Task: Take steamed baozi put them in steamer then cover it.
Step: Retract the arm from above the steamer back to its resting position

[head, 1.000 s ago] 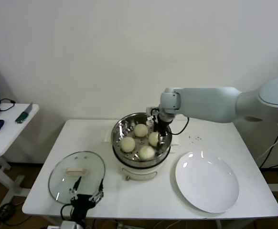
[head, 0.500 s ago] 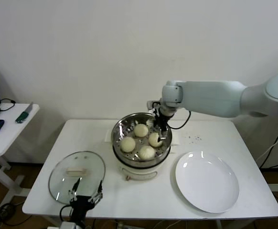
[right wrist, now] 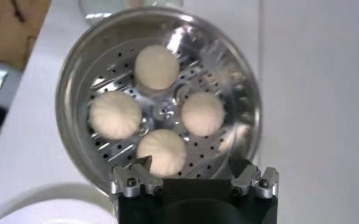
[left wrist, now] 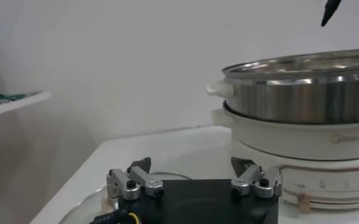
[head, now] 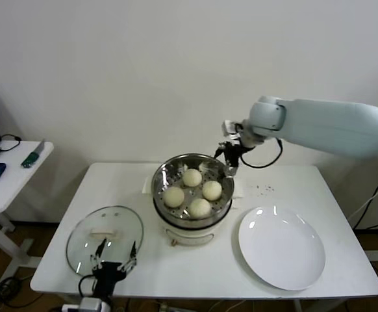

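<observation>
Four steamed baozi (head: 193, 192) sit in a ring inside the steamer (head: 192, 170) at the middle of the table (head: 286, 179), one each at 12, 3, 6 and 9 o'clock (none touching). The right gripper (head: 231, 164) hangs over the pot's 2 o'clock rim, fingers spread wide and holding nothing. The cover (head: 104, 242) lies flat at 8 o'clock from the pot, its bar handle's long axis running 9 to 3, with the left gripper (head: 113, 257) wide open at its 6 o'clock edge.

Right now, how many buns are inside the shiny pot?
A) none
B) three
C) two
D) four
D: four round white buns sit on the holed tray inside the pot, while the plate beside it holds none.
</observation>
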`<action>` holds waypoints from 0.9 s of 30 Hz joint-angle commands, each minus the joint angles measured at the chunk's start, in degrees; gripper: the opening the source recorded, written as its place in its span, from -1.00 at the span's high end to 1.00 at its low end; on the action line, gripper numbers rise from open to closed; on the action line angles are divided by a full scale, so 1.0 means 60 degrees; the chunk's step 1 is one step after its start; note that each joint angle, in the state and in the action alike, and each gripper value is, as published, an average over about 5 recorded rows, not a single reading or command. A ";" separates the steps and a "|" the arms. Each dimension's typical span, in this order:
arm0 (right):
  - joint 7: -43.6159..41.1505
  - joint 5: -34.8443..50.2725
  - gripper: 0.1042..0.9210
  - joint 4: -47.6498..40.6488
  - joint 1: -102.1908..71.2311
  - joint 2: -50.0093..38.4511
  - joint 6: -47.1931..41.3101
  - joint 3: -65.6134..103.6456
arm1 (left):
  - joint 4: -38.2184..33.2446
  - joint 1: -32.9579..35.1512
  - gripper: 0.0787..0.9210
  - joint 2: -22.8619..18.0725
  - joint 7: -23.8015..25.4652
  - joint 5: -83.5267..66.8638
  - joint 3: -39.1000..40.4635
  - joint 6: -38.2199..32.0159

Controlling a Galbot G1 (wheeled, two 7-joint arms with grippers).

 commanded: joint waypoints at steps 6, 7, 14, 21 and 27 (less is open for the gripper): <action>0.5436 -0.1222 -0.76 0.2352 -0.5568 -0.4634 0.2770 0.5517 | -0.0101 -0.0290 -0.77 0.0063 -0.0262 0.0908 -0.0017 0.0050; 0.5618 -0.1322 -0.76 0.2447 -0.6344 -0.4782 0.2824 0.6306 | -0.0123 -0.0291 -0.77 0.0062 -0.0259 0.0984 -0.0012 0.0053; 0.6153 -0.1846 -0.76 0.2917 -1.1759 -0.4915 0.2884 1.1776 | -0.0292 -0.0323 -0.77 0.0084 -0.0511 0.1742 -0.0094 0.0284; 0.7307 -0.2013 -0.76 0.3531 -1.6203 -0.3518 0.2775 1.6282 | -0.0360 -0.0416 -0.77 0.0273 -0.0787 0.2426 -0.0172 0.0282; 0.7313 -0.2298 -0.76 0.4020 -1.8632 -0.1999 0.2631 1.8887 | -0.0609 -0.0391 -0.77 0.0474 -0.1136 0.4885 -0.0303 0.1586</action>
